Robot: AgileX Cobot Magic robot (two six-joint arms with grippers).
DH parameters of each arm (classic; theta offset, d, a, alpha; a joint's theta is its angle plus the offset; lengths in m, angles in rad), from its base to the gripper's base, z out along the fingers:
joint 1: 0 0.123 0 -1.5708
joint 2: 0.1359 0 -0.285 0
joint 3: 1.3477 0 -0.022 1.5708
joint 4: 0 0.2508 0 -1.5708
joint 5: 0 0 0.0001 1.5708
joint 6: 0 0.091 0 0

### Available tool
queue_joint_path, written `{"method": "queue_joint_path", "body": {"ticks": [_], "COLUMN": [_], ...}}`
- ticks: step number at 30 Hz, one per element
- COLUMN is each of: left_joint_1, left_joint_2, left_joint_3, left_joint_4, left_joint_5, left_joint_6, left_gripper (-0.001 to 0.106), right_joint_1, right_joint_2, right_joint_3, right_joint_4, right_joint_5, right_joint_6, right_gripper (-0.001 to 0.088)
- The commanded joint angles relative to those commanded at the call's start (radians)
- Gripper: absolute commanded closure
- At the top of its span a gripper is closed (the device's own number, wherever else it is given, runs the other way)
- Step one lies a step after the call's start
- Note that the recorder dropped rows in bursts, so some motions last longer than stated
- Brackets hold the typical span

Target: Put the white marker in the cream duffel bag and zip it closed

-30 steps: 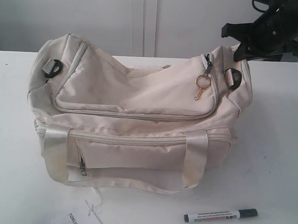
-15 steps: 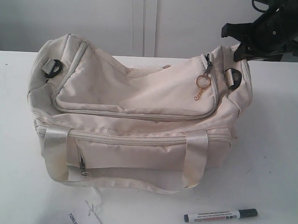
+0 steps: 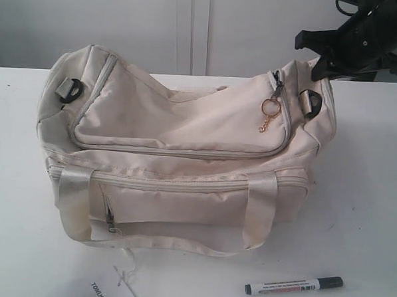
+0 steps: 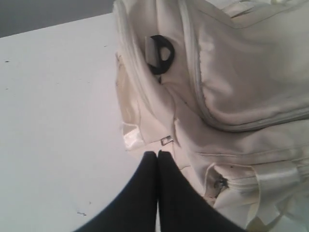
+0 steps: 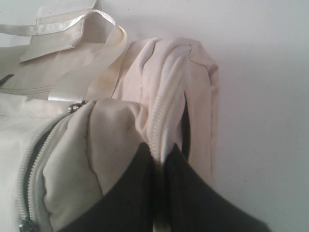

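Only legible txt: paper tag (image 3: 114,292) reads "TONLION". Unreadable print on white marker (image 3: 294,285), lying on table (image 3: 369,197) in front of cream duffel bag (image 3: 186,128). The left gripper (image 4: 157,158) is pressed together, the right gripper (image 5: 161,155) pinches the bag's zip edge.

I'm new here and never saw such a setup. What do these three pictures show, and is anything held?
It is a robot with two arms that end in grippers. The wide picture comes from a camera off the arms: a cream bag lies on a white table, with a marker and a paper tag in front. The other two come from cameras on the wrists. The left gripper is shut on nothing beside one bag end; the right gripper seems to pinch fabric at the other end.
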Motion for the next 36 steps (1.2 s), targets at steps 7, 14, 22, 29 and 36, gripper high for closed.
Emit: {"method": "queue_joint_path", "body": {"ticks": [7, 14, 22, 29, 36], "left_joint_1": [0.0, -0.12, -0.29, -0.375, -0.443], "left_joint_2": [0.119, 0.26, 0.419, 0.554, 0.678], "left_joint_3": [-0.082, -0.163, -0.271, -0.387, -0.498], "left_joint_4": [-0.249, -0.375, -0.396, -0.421, -0.425], "left_joint_5": [0.104, 0.11, 0.016, 0.006, 0.01], "left_joint_6": [0.244, 0.368, 0.373, 0.373, 0.373], "left_gripper": [0.105, 0.105, 0.105, 0.105, 0.105], "right_joint_1": [0.0, 0.0, 0.0, 0.0, 0.0], "right_joint_2": [0.0, 0.0, 0.0, 0.0, 0.0], "right_joint_3": [0.0, 0.0, 0.0, 0.0, 0.0], "right_joint_4": [0.0, 0.0, 0.0, 0.0, 0.0], "right_joint_5": [0.0, -0.002, -0.002, -0.002, -0.002], "right_joint_6": [0.0, 0.0, 0.0, 0.0, 0.0], "right_gripper": [0.0868, 0.0868, 0.0868, 0.0868, 0.0868]}}
